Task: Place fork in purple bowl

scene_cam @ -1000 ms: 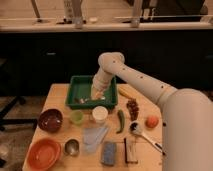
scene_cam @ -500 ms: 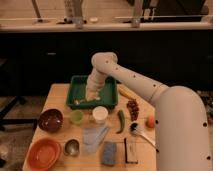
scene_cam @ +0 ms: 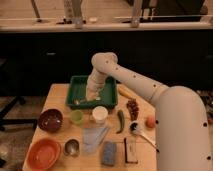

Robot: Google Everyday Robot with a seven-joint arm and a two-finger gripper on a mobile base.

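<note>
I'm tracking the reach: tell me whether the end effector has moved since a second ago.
Yes. The end effector has swung leftward, from the right half of the green tray to its front-left part, near the fork.

From my screen the pincer point(scene_cam: 90, 99) sits low inside the green tray point(scene_cam: 111, 98), which looks like matt plastic; the arm point(scene_cam: 135, 82) above it has a smooth, off-white shell. Just beside the pincer lies the fork point(scene_cam: 81, 102), thin and silvery. Below-left of it the purple bowl point(scene_cam: 50, 120) shows a glossy inside. The bench point(scene_cam: 57, 97) reads as pale, matt wood. Further down, the small cup point(scene_cam: 72, 147) looks like dull metal.
</note>
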